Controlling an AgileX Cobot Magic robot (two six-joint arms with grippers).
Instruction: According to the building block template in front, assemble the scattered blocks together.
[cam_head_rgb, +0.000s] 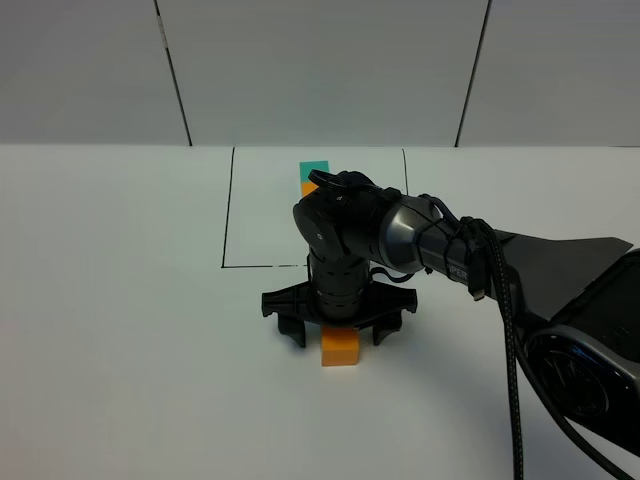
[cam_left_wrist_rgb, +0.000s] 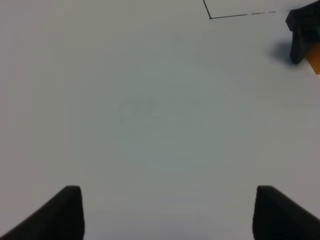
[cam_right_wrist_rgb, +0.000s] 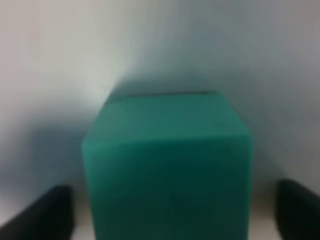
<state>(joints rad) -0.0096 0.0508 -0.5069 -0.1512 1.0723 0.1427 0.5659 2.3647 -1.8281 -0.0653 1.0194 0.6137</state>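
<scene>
Even, bright light with soft shadows; the teal cube fills the right wrist view, badly blurred.

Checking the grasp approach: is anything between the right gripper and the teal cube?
Nothing visible. The teal cube sits between the open right gripper's fingers, with white table around it. The orange cube lies right below it.
</scene>
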